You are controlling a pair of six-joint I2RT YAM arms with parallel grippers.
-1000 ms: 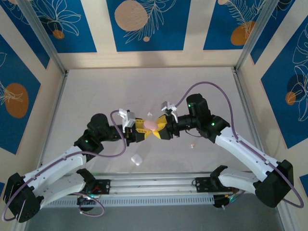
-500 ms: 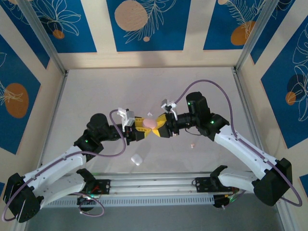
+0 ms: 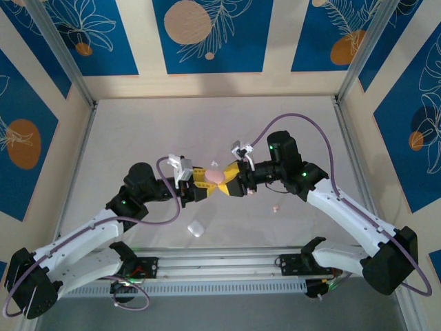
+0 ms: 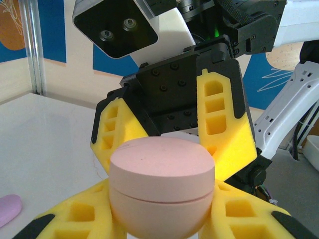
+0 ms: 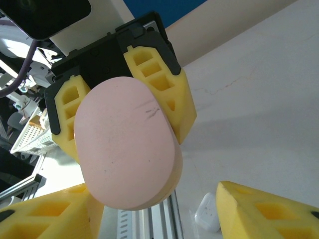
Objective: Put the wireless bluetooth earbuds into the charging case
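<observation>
Left end effector point(image 3: 199, 181) pinched the closed pink charging case point(image 3: 215, 177). Right end effector point(image 3: 230, 182), jaws spread, faced it head-on, case directly between them, lid seam level.

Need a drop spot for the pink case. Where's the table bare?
Bare: the far half of the table, from the back wall almost to the pink case; also a small patch between the white case and pink bud. Crowded: centre, around the held case.

Pale tabletop point(image 3: 207, 131) — beige walls point(image 3: 138, 41), blue leaf-print panels point(image 3: 207, 34)
</observation>
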